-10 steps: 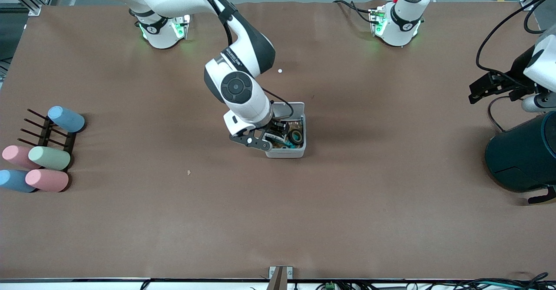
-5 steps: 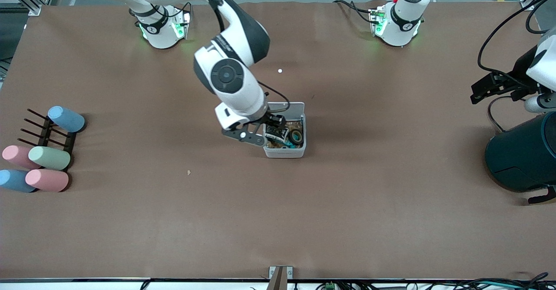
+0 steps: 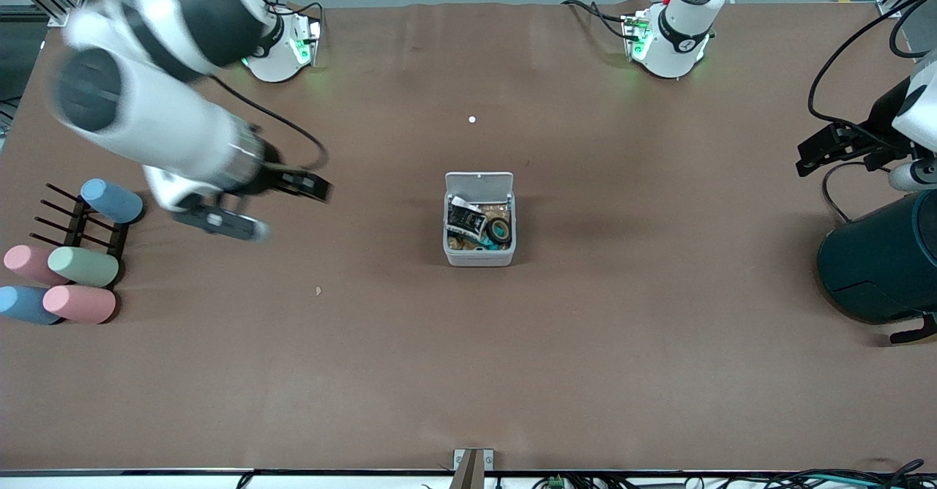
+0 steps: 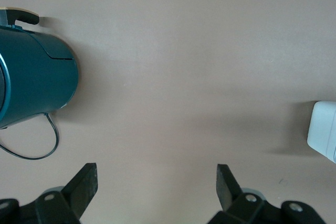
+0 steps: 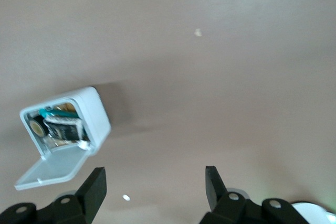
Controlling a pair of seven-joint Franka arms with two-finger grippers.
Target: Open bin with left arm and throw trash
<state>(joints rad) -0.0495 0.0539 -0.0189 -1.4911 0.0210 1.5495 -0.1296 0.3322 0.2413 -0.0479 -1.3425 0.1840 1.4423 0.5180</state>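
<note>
Bin [image 3: 479, 253] stands open, lid [image 3: 479, 182] back, trash [image 3: 479, 225] inside.
Right tool [image 3: 252, 207] toward the cups [image 3: 69, 269], left tool [image 4: 157, 190] by the teal cylinder [image 3: 882, 266]: both wide open, empty, clear of it.

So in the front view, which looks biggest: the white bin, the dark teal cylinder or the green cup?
Largest to smallest, as they look there:
1. Dark teal cylinder, though the picture's edge cuts it off.
2. White bin, lid open.
3. Green cup, lying beside the other pastel cups; close to the bin in length but slimmer.
</note>
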